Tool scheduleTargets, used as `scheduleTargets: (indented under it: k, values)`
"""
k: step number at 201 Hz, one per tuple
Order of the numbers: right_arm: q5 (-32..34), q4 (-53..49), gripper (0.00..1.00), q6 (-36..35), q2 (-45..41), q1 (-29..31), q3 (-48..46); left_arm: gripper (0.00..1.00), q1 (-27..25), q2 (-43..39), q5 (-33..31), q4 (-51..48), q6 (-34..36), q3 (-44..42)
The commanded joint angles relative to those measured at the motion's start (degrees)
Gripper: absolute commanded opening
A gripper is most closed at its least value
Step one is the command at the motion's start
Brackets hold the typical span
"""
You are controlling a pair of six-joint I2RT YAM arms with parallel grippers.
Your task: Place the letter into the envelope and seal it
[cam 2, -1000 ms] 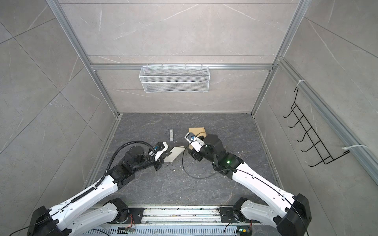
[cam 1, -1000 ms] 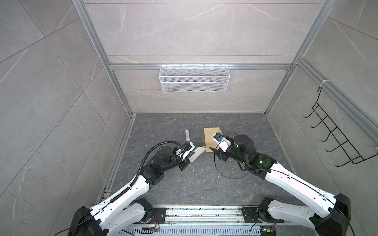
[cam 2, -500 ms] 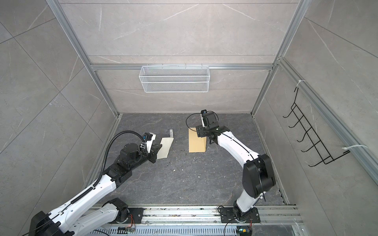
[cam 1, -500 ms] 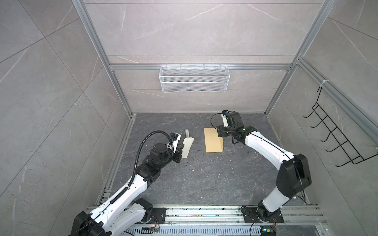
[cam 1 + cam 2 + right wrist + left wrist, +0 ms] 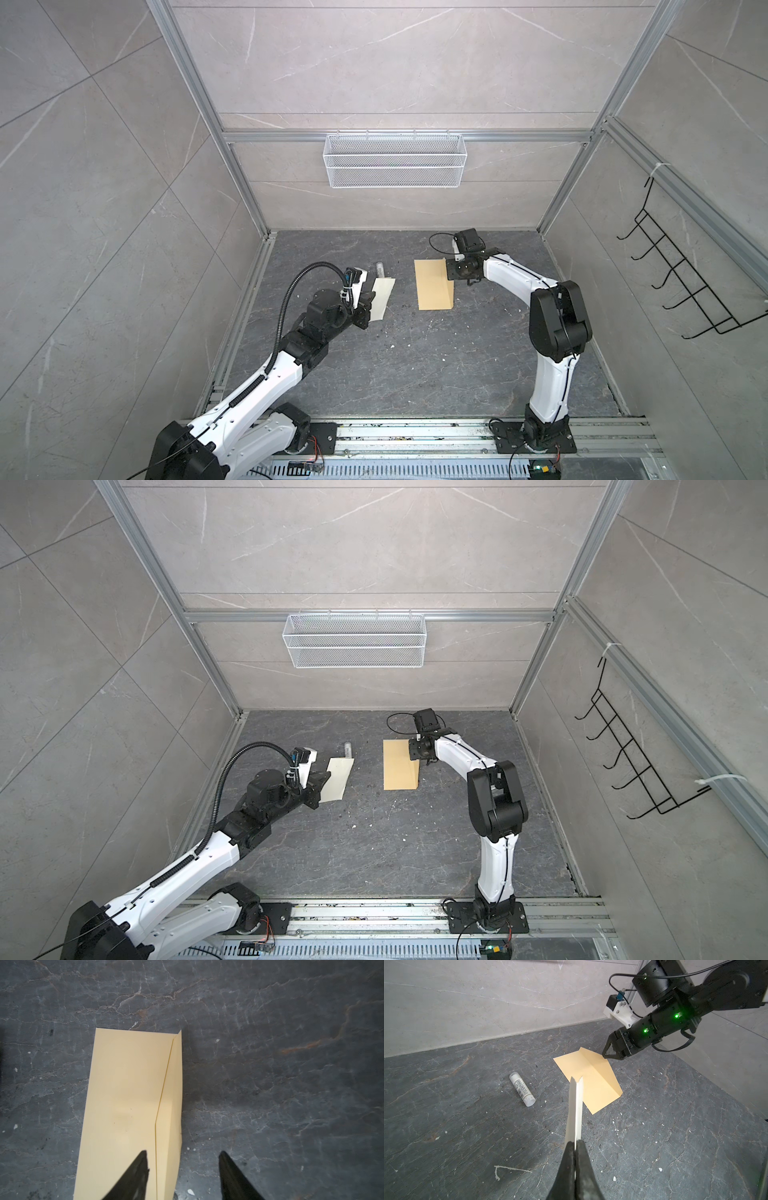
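Observation:
The letter [image 5: 382, 299] is a pale sheet held off the floor on the left, edge-on in the left wrist view [image 5: 575, 1109]. My left gripper [image 5: 365, 309] [image 5: 575, 1142] is shut on its near end. The yellow-tan envelope [image 5: 432, 286] [image 5: 399, 766] lies flat on the dark floor, its flap [image 5: 169, 1105] folded up along its right side. My right gripper [image 5: 452, 271] [image 5: 182, 1153] is open at the envelope's far right corner. One finger [image 5: 141, 1163] is over the envelope, the other [image 5: 226, 1165] over bare floor, with the flap edge between them.
A white glue stick [image 5: 379, 268] [image 5: 522, 1092] lies on the floor just behind the letter. A wire basket [image 5: 395, 160] hangs on the back wall and a black hook rack [image 5: 685, 282] on the right wall. Paper crumbs dot the floor.
My right arm swung from the middle out to the envelope's far right corner. My left arm drew back to the left with the letter still pinched.

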Motion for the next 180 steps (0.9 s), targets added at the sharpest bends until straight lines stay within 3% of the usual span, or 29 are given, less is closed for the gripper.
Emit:
scheduleTargets:
  k: [1,98,136,180]
  values:
    - [-2.7,-2.1,0.46,1.3,3.1,-0.4,3.5,0.00,0.4,0.5,-0.3,3.8,-1.5,0.8]
    - [-7.9,-4.4,0.00,-0.2,6.7,-0.8,5.5,0.00,0.4,1.2,-1.6,5.8,-5.3,1.0]
    - [-15.2,-1.3,0.00,-0.3,-0.5,-0.7,-3.2,0.00,0.5,1.0,-1.1,7.4,-7.7,1.1]
    - [-19.5,4.0,0.00,4.8,-10.4,0.1,-16.1,0.00,0.5,2.4,0.4,9.6,-10.5,2.2]
